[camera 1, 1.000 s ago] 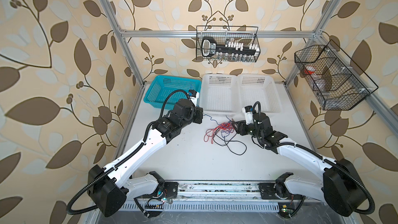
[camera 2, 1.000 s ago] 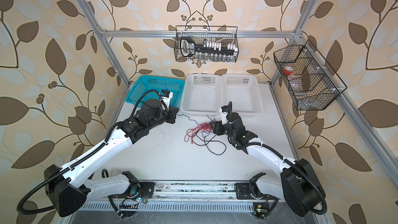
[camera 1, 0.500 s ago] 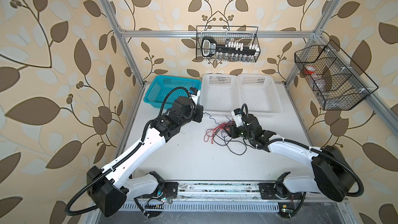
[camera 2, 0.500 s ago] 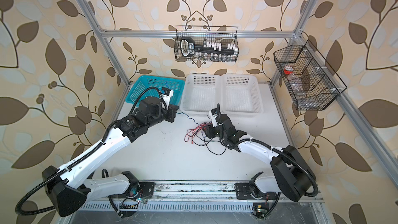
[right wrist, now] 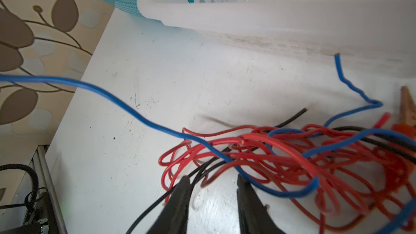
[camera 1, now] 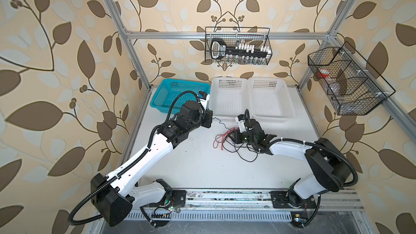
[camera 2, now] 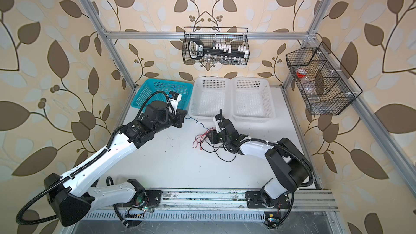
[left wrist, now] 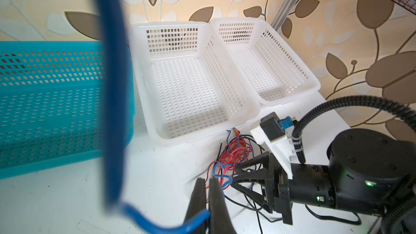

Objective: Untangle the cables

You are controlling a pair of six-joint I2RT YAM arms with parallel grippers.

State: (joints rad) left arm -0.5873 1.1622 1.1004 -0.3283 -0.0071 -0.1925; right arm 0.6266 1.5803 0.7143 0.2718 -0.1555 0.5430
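The left wrist view shows the left pincer [left wrist: 207, 199] pinching the blue cable [left wrist: 112, 86]. The right wrist view shows the right pincer [right wrist: 213, 201] spread, tangled cables [right wrist: 281, 154] on the desk [right wrist: 157, 75] just ahead.

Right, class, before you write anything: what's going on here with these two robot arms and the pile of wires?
Wires are being untangled on a white tabletop. The left gripper is shut on a thin blue cable, which runs off to a tangle of thin red, blue and black cables. The right gripper sits at that tangle's edge, jaws apart around a few strands, nothing pinched yet.
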